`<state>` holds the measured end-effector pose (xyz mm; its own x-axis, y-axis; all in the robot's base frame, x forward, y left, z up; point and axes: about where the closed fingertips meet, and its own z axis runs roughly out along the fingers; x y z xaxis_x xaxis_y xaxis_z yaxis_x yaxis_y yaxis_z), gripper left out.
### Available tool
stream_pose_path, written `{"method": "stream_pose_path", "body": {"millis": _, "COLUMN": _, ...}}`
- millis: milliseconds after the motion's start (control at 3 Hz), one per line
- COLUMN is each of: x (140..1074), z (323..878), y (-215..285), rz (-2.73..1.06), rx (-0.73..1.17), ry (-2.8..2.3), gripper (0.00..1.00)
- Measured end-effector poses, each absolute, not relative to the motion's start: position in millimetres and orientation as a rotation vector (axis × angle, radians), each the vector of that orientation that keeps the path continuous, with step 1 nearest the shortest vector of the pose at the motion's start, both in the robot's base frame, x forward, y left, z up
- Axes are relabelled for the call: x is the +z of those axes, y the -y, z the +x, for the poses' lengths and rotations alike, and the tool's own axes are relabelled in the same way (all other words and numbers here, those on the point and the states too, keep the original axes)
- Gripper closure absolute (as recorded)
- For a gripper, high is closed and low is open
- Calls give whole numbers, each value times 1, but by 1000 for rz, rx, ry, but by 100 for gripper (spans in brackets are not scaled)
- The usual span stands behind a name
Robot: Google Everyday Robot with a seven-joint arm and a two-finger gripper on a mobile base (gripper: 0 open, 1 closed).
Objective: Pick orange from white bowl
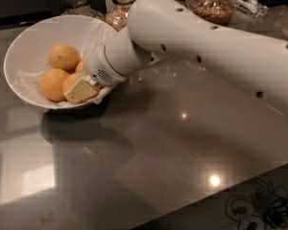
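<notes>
The white bowl [24,42] stands at the back left of the grey table, lined with crinkled white wrap. Several oranges lie in it: one at the back [64,56], one at the front left [52,84], and one [71,81] partly covered by my gripper. A sliver of another orange [83,65] shows beside the wrist. My gripper [80,90] reaches into the bowl's right side from the right. Its cream tip rests against the partly covered orange. The white arm [192,42] hides the bowl's right rim.
Glass jars of grain [212,6] stand in a row along the back edge, right behind the bowl and the arm. Dark cables [259,207] lie off the table's front right corner. The table edge runs diagonally at the lower right.
</notes>
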<state>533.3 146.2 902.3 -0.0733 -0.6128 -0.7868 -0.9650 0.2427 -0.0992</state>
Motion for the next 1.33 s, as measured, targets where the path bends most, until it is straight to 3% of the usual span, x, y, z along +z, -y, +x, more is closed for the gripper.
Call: {"method": "stream_pose_path", "body": {"millis": 1333, "x": 994, "z": 524, "y": -153, "rz": -1605, "rx": 548, "ry": -1493, "gripper": 100}}
